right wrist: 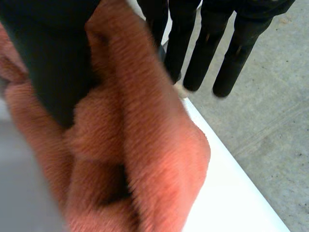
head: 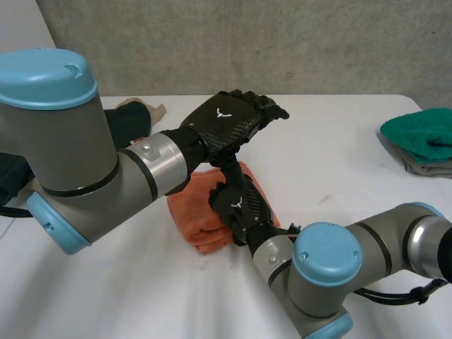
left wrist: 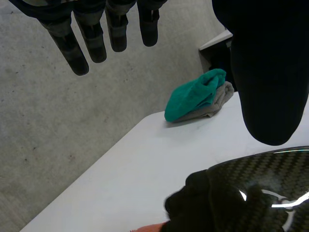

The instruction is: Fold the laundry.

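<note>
Resting on towel (head: 192,219) — right hand (head: 241,205)

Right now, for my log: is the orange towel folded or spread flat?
Folded: the orange towel is a thick, layered bundle with rounded doubled edges under the right hand.

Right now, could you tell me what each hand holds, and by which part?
The left hand, fingers straight, holds nothing. The right hand rests on the orange towel; whether it grips the cloth cannot be told.
</note>
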You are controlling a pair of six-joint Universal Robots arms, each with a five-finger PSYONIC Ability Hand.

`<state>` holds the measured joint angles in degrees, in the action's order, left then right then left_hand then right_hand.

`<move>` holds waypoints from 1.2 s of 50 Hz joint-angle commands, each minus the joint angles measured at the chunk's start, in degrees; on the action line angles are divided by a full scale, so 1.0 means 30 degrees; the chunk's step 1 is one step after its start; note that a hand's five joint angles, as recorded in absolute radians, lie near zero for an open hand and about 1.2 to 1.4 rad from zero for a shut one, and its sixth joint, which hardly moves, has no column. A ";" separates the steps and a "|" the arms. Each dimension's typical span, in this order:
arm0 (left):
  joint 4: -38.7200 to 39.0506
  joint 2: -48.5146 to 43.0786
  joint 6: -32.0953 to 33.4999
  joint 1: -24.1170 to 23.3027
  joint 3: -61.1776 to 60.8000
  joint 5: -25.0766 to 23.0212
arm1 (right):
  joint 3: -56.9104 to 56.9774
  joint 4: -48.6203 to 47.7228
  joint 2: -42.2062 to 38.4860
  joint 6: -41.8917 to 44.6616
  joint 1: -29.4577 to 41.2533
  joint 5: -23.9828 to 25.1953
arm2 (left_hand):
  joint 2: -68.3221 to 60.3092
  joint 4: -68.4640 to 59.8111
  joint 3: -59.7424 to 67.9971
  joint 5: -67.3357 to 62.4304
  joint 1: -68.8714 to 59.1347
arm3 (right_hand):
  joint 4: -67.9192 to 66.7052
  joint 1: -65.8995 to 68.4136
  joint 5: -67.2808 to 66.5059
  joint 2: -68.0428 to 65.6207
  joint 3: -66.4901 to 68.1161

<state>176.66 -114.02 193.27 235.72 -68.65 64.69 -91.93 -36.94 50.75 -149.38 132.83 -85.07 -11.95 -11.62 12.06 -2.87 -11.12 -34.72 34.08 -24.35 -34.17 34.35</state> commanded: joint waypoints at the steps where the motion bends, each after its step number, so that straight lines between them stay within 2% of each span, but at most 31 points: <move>1: 0.0000 0.0037 0.0001 0.0029 0.0004 0.0001 | -0.0147 0.1471 0.0308 -0.0187 -0.0067 -0.0090 | 0.0297 0.0188 -0.0336 0.0605 0.0023 | 0.2992 -0.2780 0.2871 0.2809 -0.2869; 5: 0.0000 0.0008 0.0001 0.0000 0.0004 -0.0029 | -0.0586 0.2527 0.0688 -0.0128 -0.0183 0.0056 | 0.0297 0.0188 -0.0336 0.0605 0.0023 | 0.3444 -0.3232 0.3323 0.3261 -0.3321; 16: 0.0000 -0.0022 0.0001 0.0029 -0.0055 -0.0029 | -0.0997 0.2499 0.0866 -0.0128 -0.0506 0.0437 | 0.0297 0.0188 -0.0336 0.0605 0.0023 | 0.3726 -0.3514 0.3604 0.3543 -0.3602; 46: 0.0030 -0.0022 0.0001 0.0087 0.0004 -0.0058 | 0.3309 0.2499 -0.1889 0.0077 -0.0447 0.0525 | 0.0354 0.0244 -0.0392 0.0661 0.0079 | 0.0476 -0.0264 0.0355 0.0293 -0.0353; 48: 0.0030 -0.0022 0.0001 0.0116 0.0004 -0.0087 | 0.3456 0.2499 -0.2035 0.0077 -0.0447 0.0525 | 0.0354 0.0244 -0.0392 0.0661 0.0079 | -0.0530 0.0742 -0.0651 -0.0713 0.0654; 52: 0.0030 -0.0022 0.0001 0.0292 0.0004 -0.0058 | 0.3924 0.2411 -0.2240 0.0077 -0.0447 0.0525 | 0.0353 0.0243 -0.0391 0.0660 0.0078 | -1.1051 1.1263 -1.1173 -1.1235 1.1175; 53: 0.0030 0.0007 0.0001 0.0351 0.0004 -0.0058 | 0.4128 0.2208 -0.2240 0.0048 -0.0476 0.0525 | 0.0354 0.0244 -0.0392 0.0661 0.0079 | -1.5054 1.5266 -1.5175 -1.5237 1.5177; 60: 0.0088 0.0212 0.0001 0.0643 0.0091 -0.0058 | 0.4539 0.0012 -0.1334 -0.0274 -0.1412 0.0320 | 0.0354 0.0244 -0.0392 0.0661 0.0079 | -1.5094 1.5306 -1.5215 -1.5277 1.5218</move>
<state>176.76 -113.93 193.27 236.87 -68.60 64.50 -79.41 -31.74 44.48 -149.50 130.94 -83.69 -11.95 -11.62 12.06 -2.87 -11.12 -67.41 57.60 -51.64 -65.32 65.33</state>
